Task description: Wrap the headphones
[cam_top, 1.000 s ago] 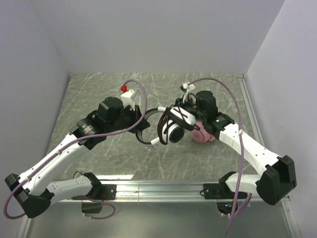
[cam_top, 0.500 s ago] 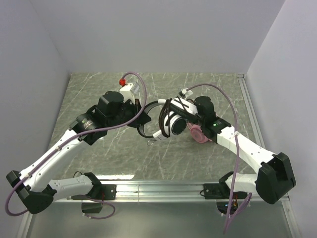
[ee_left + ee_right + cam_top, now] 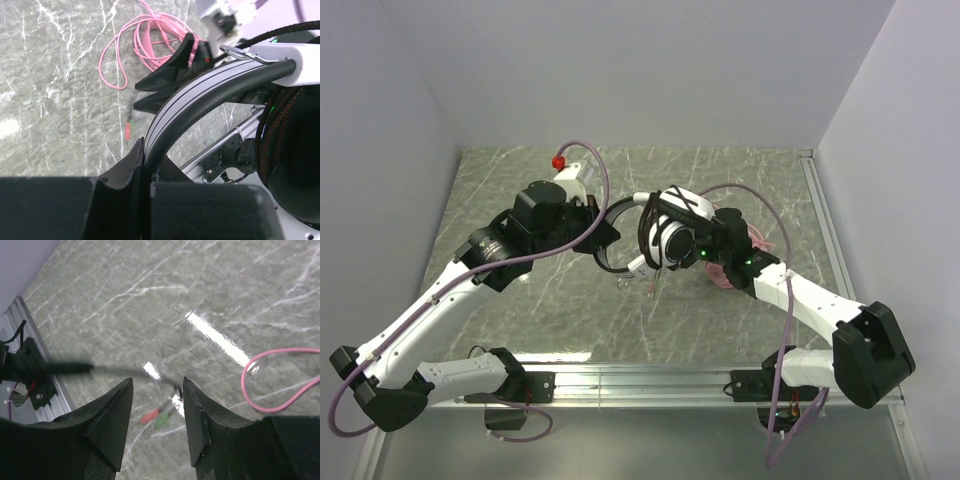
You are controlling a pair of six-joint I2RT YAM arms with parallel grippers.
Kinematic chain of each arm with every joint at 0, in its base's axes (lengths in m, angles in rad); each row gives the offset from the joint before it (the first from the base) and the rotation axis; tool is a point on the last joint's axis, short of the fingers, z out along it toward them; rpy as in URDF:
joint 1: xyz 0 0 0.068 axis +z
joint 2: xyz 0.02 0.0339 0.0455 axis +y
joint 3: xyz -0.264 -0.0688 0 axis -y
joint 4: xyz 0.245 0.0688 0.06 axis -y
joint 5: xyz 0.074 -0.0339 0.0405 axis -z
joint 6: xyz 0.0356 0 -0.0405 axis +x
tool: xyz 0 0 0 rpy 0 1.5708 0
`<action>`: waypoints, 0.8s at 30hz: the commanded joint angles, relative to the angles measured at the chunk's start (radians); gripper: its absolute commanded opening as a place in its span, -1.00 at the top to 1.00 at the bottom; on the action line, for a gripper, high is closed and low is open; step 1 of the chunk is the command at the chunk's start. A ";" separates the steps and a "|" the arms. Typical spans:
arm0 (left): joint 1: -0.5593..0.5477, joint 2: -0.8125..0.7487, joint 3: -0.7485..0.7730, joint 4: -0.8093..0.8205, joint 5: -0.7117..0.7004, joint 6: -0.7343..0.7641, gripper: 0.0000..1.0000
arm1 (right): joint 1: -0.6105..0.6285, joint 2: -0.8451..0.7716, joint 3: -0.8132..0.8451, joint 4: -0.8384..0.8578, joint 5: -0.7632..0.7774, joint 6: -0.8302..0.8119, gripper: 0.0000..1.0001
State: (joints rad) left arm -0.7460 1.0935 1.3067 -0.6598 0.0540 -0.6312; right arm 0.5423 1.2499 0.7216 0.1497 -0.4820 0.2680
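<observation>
**Left pincer clamps the headband; right pincer stands spread at the loose cable**

The left pincer (image 3: pixel 149 161) is pressed together on the curved, grey-striped black headband (image 3: pixel 200 95) of the black-and-white over-ear headset (image 3: pixel 668 238), which it holds up off the grey marbled table (image 3: pixel 740 180). Just past its tips the band arcs to a black ear cup (image 3: pixel 295 150) on its right.

The right pincer (image 3: pixel 157 385) is spread and pinches nothing. The thin black cable (image 3: pixel 110 369) crosses the gap just beyond its tips, and a red and a green plug (image 3: pixel 155 416) hang above the table. Farther off, to its right, the pink cable (image 3: pixel 150 47) lies in loose loops. The all-pink headset (image 3: pixel 728 275) sits under the right forearm.

The headset looks light, with a stiff and springy band, so the band is the sound place to grip. The cable is limp, thin and likely to slip. It is best pinched close to the plugs and kept taut while being wound around the band or cup. A hard tug could strain the cable where it joins the cup.

A second ago the right pincer sat higher, at the far side of the ear cup, with its jaws narrower. It has since dropped forward to the near side and widened. The left arm has carried the headset slightly away from the bases.
</observation>
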 commanded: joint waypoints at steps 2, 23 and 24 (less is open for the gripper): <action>-0.003 -0.018 0.078 0.098 0.007 -0.062 0.99 | -0.005 0.025 -0.013 0.093 -0.027 0.020 -0.04; -0.004 0.003 0.114 0.091 -0.017 -0.091 0.99 | 0.085 0.002 -0.148 0.280 0.381 -0.003 -0.32; -0.003 0.003 0.115 0.092 -0.014 -0.094 0.99 | 0.090 -0.003 -0.165 0.290 0.390 -0.015 -0.32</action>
State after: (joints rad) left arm -0.7460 1.1175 1.3437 -0.6716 0.0277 -0.6720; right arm 0.6212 1.2911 0.5900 0.3496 -0.2157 0.2962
